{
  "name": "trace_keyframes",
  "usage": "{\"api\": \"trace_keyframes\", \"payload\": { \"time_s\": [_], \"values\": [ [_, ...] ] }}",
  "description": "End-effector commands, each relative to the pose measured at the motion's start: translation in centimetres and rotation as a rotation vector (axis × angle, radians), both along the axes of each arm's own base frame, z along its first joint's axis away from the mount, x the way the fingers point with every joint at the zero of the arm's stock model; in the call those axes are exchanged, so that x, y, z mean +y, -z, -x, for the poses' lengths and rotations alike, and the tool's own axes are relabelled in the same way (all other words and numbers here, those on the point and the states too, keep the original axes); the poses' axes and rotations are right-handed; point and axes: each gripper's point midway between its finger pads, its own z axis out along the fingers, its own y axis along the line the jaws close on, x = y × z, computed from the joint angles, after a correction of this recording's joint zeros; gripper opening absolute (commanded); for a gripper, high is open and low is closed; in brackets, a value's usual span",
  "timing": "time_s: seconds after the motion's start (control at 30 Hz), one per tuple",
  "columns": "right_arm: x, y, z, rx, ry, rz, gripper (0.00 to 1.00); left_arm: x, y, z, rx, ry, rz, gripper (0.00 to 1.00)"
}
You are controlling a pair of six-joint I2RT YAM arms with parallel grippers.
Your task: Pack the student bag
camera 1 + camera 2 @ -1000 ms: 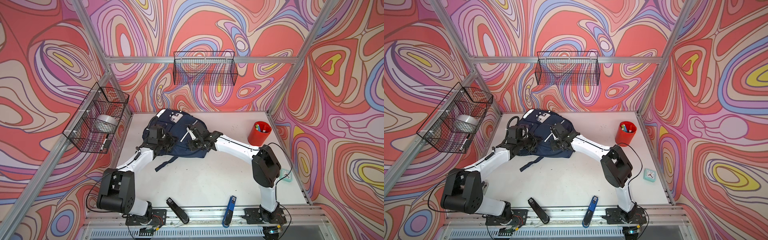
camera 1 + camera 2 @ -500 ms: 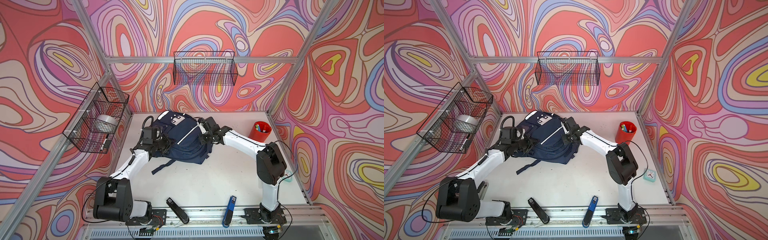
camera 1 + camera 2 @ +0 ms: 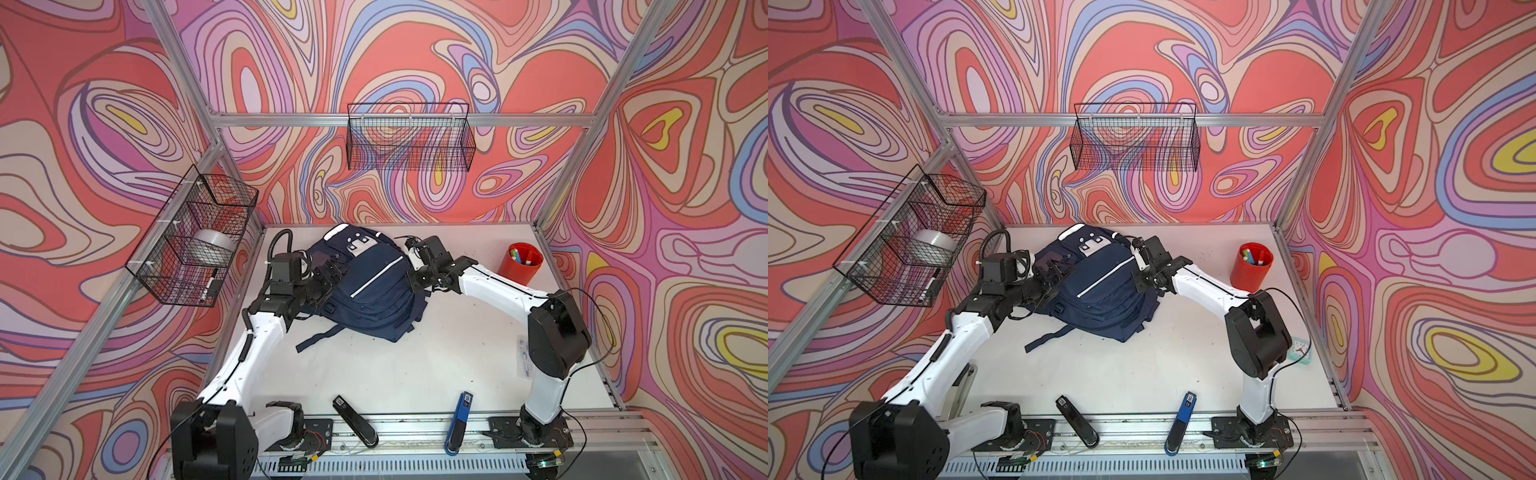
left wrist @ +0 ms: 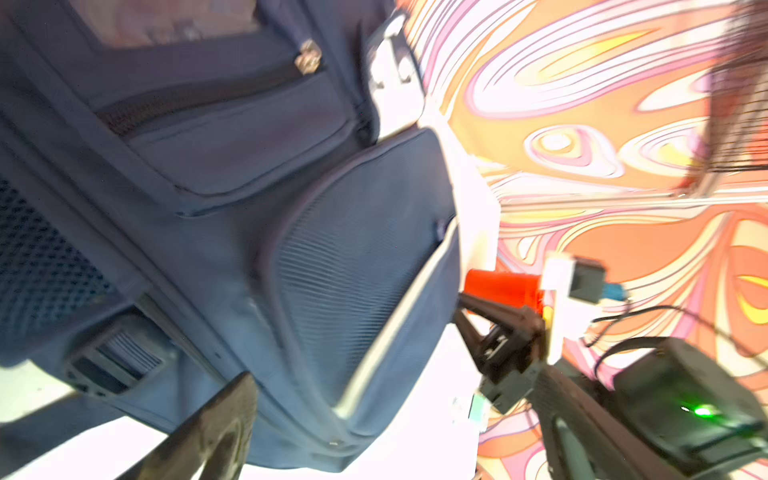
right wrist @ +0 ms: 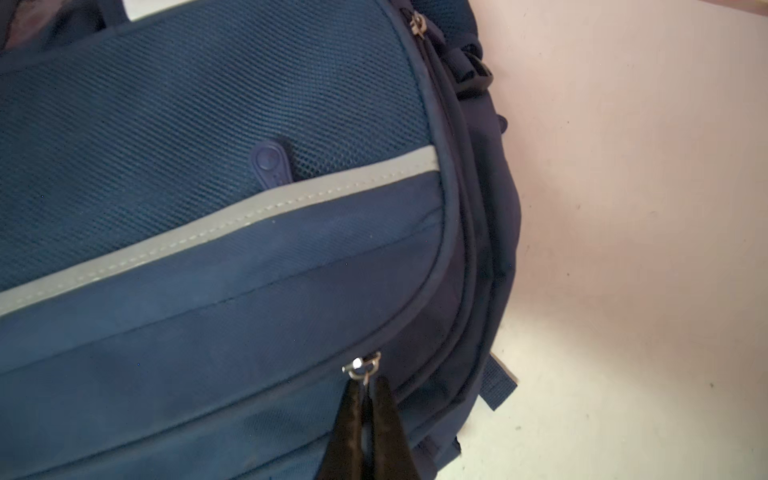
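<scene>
Backpack [image 3: 370, 291] lies on the white table [image 3: 415, 365] toward the back wall, between the two arms, with the right claw [image 5: 365, 395] pinched tight on a zipper pull [image 5: 361, 368] at its front pocket and the left claw [image 3: 334, 270] close against its other side, its opening impossible to judge.

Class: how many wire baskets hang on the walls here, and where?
2. The left-wall basket holds a grey roll; the back-wall basket hangs above the student bag. None seems hidden.
</scene>
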Motion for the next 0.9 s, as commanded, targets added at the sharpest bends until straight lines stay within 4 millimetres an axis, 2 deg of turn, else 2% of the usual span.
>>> {"api": "trace_keyframes", "payload": {
  "time_s": [0.0, 0.13, 0.2, 0.27, 0.3, 0.37, 0.53, 0.67, 0.7, 0.73, 0.77, 0.87],
  "values": [
    [-0.5, -0.5, 0.9, 0.012, 0.043, -0.011, 0.0, -2.0, 0.3, 1.2, 0.079, -0.092, 0.047, 1.0],
    [0.3, -0.4, 1.6, 0.009, 0.045, -0.028, 0.0, -6.1, 1.3, 2.5, 0.176, -0.134, 0.14, 0.95],
    [1.0, -0.4, 2.1, 0.006, 0.035, -0.038, 0.0, -8.0, 0.9, 2.2, 0.139, -0.178, 0.21, 0.91],
    [1.4, 0.0, 2.6, 0.011, 0.031, -0.041, 0.0, -9.2, 1.3, 1.8, 0.142, -0.226, 0.235, 0.87],
    [1.5, -0.9, 2.8, -0.004, 0.029, -0.067, 0.0, -9.6, 1.7, 1.6, 0.143, -0.254, 0.233, 0.85],
    [1.8, -1.0, 3.3, -0.001, 0.02, -0.104, 0.0, -10.1, 2.3, 1.2, 0.139, -0.333, 0.222, 0.84],
    [1.8, -1.3, 3.7, -0.013, 0.005, -0.125, 0.0, -13.2, 3.5, 0.1, 0.153, -0.374, 0.223, 0.83],
    [2.8, -1.6, 4.6, -0.007, -0.05, -0.151, 0.0, -13.2, 6.2, -0.5, 0.224, -0.451, 0.142, 0.77],
    [2.9, -1.7, 4.8, -0.009, -0.055, -0.149, 0.0, -13.2, 6.5, -0.7, 0.228, -0.465, 0.142, 0.73],
    [2.8, -1.6, 5.0, -0.01, -0.059, -0.148, 0.0, -13.1, 6.7, -1.0, 0.218, -0.472, 0.137, 0.62],
    [2.6, -1.4, 5.1, -0.009, -0.056, -0.143, 0.0, -13.3, 6.8, -1.2, 0.215, -0.47, 0.125, 0.41],
    [2.2, -0.9, 5.2, -0.014, -0.055, -0.123, 0.0, -13.7, 7.0, -1.4, 0.244, -0.452, 0.069, 0.0]
  ]
}}
